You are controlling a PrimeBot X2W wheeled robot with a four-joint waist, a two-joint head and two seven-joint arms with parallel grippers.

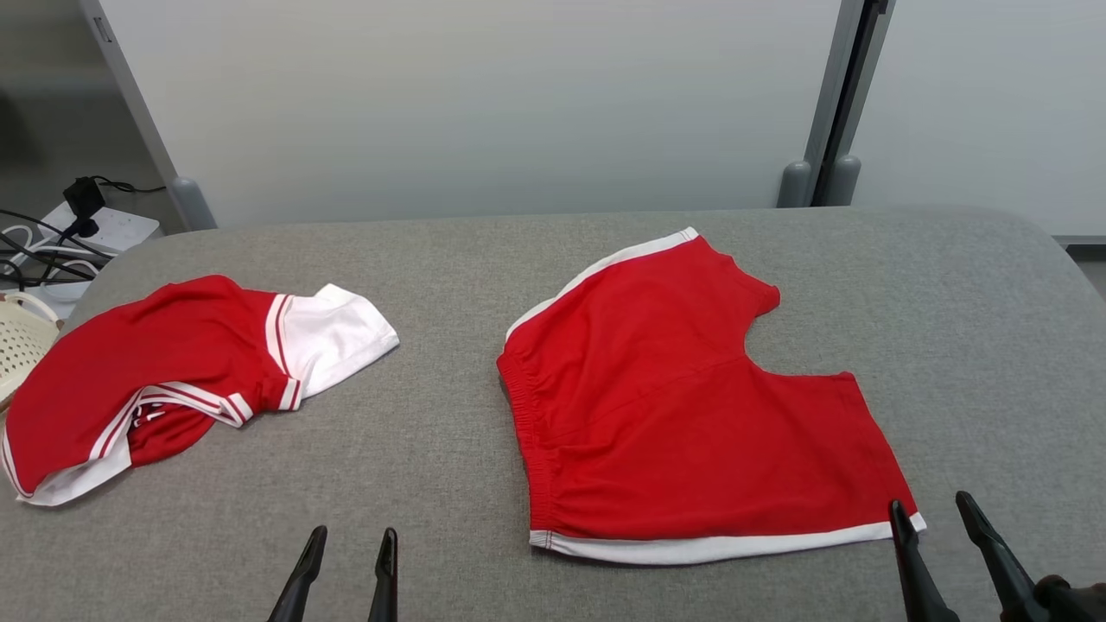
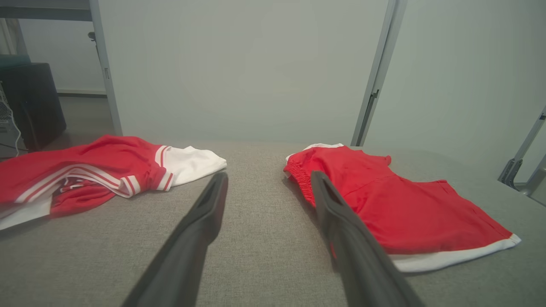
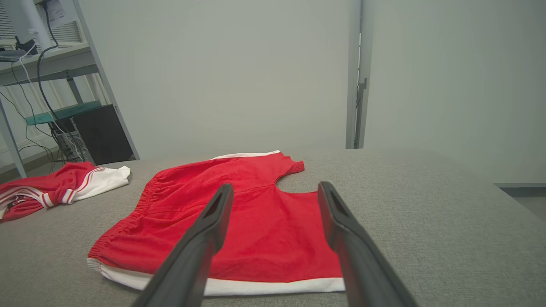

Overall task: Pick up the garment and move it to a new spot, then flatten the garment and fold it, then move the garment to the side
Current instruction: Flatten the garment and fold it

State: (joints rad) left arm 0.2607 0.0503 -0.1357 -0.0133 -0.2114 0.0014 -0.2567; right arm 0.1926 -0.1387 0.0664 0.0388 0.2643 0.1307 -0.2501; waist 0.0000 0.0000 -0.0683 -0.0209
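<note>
the red shorts [image 1: 691, 406] are laid flat right of centre on the worktop [image 1: 449, 484], a crumpled red-and-white top [image 1: 173, 371] at the left. the left hand [image 1: 355, 530] and right hand [image 1: 928, 501] are held wide, empty.

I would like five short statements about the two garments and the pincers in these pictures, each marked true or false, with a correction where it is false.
1. The red shorts lie spread flat on the grey table. True.
2. The red and white shirt lies to the robot's left of the shorts. True.
3. The left pincer is shut on the shirt. False: the left pincer is open and empty, with bare table between it and the shirt.
4. The shirt overlaps the shorts. False: a strip of bare table separates them.
5. The right pincer is open by the near white-hemmed corner of the shorts. True.
</note>
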